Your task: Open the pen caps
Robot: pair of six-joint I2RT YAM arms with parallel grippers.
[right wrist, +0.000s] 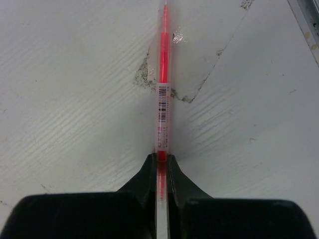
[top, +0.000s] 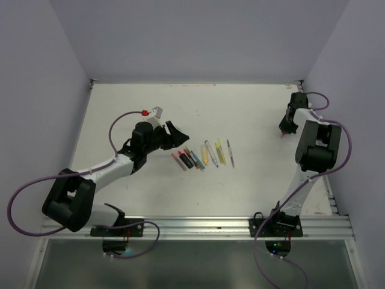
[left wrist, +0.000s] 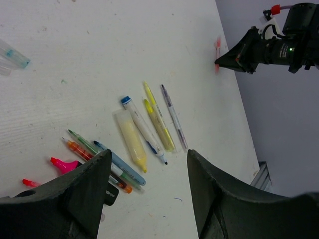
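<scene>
The right wrist view alone shows the grip up close. The right gripper [right wrist: 161, 162] has its fingers pressed together on the tail end of a red pen [right wrist: 162, 94], which runs straight away from the jaws with a barcode label midway along. The pen's far tip is cut by the top of that frame, so whether a cap sits there cannot be told. From overhead the same pen is only a red fleck under the gripper, near the table's right edge and close to the side wall [top: 355, 72].

The left wrist view gives the rest of the pens [left wrist: 144, 134], fanned side by side on the white table [left wrist: 124, 40]. There is a thick yellow highlighter [left wrist: 130, 139], a white pen [left wrist: 142, 127] with a blue end, a slim yellow one and a grey one. Past those come blue, green and orange barrels and a pink highlighter [left wrist: 62, 164], partly hidden behind the left finger [left wrist: 75, 199].

The left gripper [left wrist: 148, 157] hangs by the pink end of the fan, fingers spread wide, holding nothing. A pale clear cap [left wrist: 15, 56] lies apart at that view's left edge, with a second beside it cut off; overhead neither can be made out.

Open tabletop lies between the fan and the right gripper, and beyond the pens toward the table's far edge. A metal rail [right wrist: 306, 20] crosses the right wrist view's upper corner, and cracked paint [right wrist: 147, 74] marks the table beside the red pen
</scene>
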